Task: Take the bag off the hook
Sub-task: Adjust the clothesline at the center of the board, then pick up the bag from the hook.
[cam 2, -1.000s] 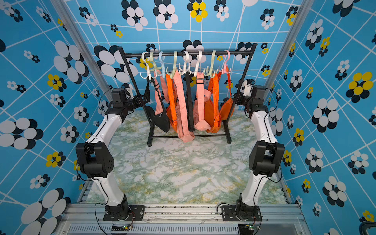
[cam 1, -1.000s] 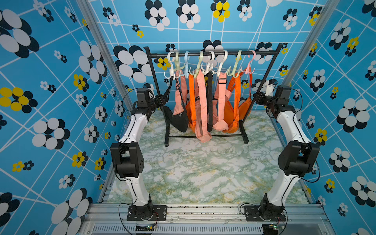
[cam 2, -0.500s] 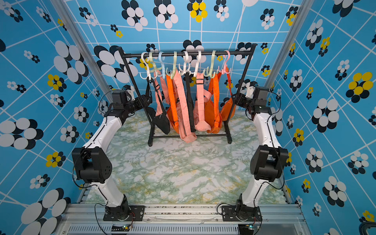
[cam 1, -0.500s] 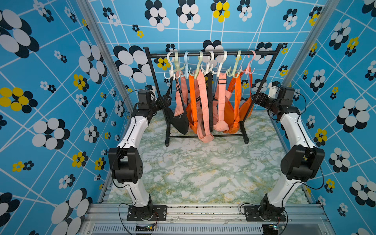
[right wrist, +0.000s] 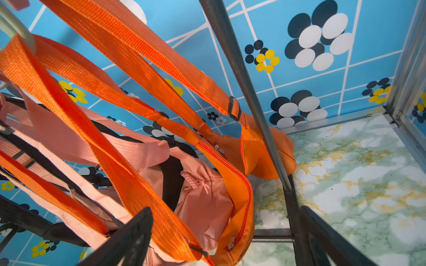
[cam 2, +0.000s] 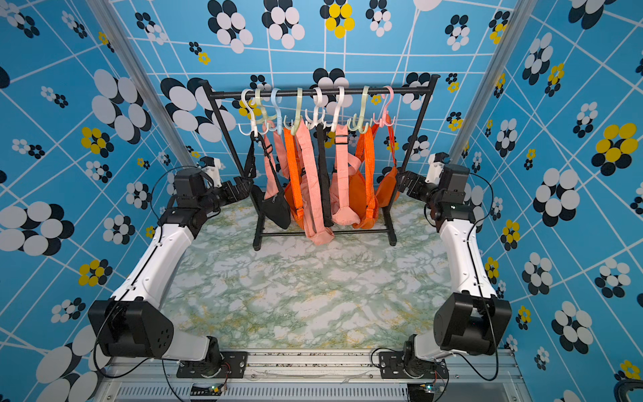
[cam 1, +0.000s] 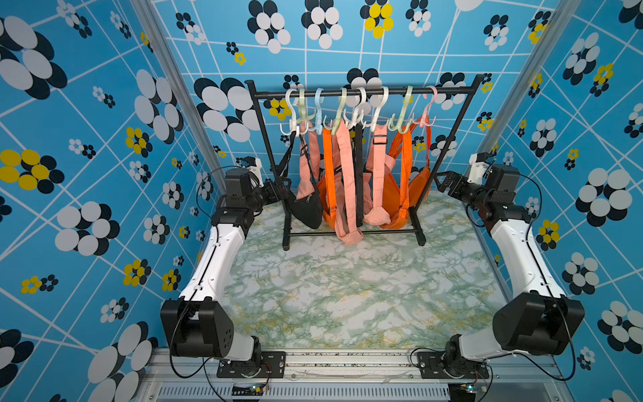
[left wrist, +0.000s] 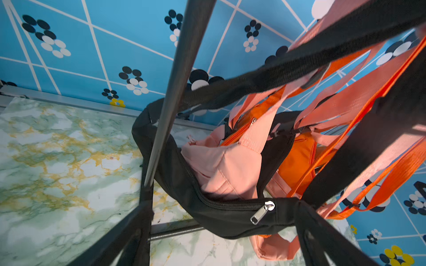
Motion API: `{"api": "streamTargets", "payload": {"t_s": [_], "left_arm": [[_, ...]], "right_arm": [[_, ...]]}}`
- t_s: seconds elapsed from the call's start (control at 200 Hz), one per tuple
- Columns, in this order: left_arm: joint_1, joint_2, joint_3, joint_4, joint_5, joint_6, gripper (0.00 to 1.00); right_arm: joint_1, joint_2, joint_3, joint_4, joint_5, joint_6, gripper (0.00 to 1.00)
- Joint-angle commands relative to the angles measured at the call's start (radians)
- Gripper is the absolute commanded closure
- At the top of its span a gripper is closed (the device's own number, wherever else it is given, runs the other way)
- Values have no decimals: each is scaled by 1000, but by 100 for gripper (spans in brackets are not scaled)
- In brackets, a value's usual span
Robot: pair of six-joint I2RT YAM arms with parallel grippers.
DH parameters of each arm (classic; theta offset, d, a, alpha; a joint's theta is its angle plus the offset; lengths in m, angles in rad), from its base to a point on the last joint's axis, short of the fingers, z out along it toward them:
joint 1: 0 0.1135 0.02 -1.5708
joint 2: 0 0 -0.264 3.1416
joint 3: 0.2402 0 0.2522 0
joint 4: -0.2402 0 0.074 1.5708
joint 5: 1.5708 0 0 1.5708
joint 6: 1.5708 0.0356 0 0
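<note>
Left claw (cam 1: 278,188): spread wide and empty; it is held at the 9 o'clock end of the rack (cam 1: 365,92), just beside the black bag (cam 1: 306,209). In the left wrist view this bag is seen ahead of the parted fingers (left wrist: 110,241), not pinched.
Right claw (cam 1: 443,181): also spread wide and empty; it is held at the 3 o'clock end of the rack, near the orange bag (cam 1: 419,184). In the right wrist view a rack post is seen between the 2 fingers (right wrist: 129,239), in front of that bag.
Bags: black, pink and orange ones are hung by their straps from the hooks (cam 1: 405,108) on the top rail, at 12 o'clock on the desk (cam 1: 348,296). They are crowded together with straps overlapping.
Done so far: 0 bags are seen on the desk, and no strap is seen lifted clear of a hook. Only the approach can be judged as made.
Left to do: a strap has to be gripped, raised over the hook's tip and carried clear of the rack. Which bag is meant cannot be told from the task.
Progress: judged as early, with the whole removal outstanding.
Risk: neighbouring straps may be dragged along, given the crowding.
</note>
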Motion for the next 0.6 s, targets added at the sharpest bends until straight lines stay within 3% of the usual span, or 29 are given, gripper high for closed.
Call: {"api": "streamTargets", "payload": {"t_s": [0.0, 0.15, 0.39, 0.595], "left_arm": [[-55, -23, -12, -76, 16, 65, 1], [-136, -1, 10, -119, 38, 93, 1], [-235, 116, 120, -169, -12, 108, 0], [-281, 206, 230, -192, -38, 125, 10]], "right_arm": [[37, -102, -30, 22, 38, -8, 1], [221, -187, -39, -47, 145, -166, 1], [429, -201, -72, -19, 125, -171, 2], [552, -112, -48, -9, 92, -186, 10]]}}
